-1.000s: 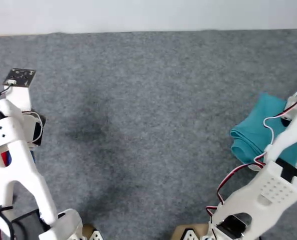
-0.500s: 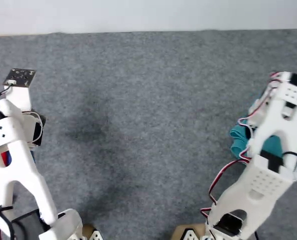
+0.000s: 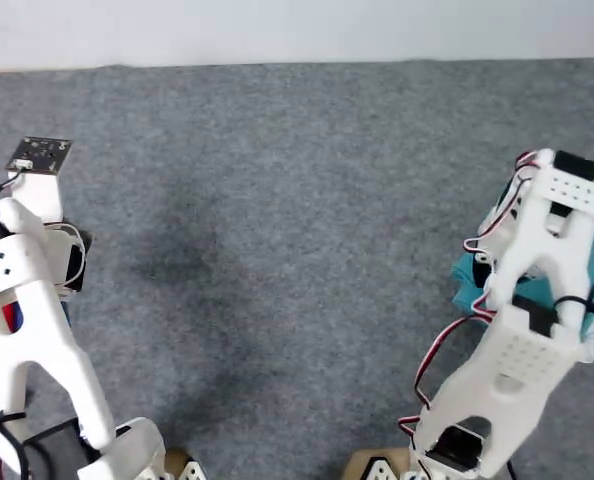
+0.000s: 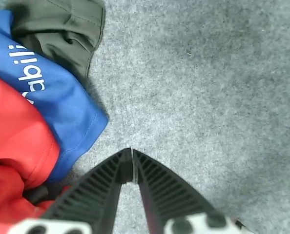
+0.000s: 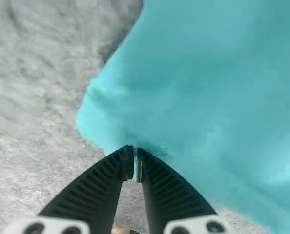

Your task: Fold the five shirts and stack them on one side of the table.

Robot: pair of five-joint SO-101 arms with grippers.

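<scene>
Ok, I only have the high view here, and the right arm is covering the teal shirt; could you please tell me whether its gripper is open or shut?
Observer: The right gripper is shut, with its tips at the edge of the teal shirt. I cannot tell whether they pinch any cloth.
Operator: Thank you. And the left gripper?
Observer: The left gripper is shut too, over bare grey table, with nothing between its jaws.
Operator: Which shirts lie near it?
Observer: A red shirt, a blue shirt and a dark olive shirt lie beside it, unfolded and overlapping.
</scene>
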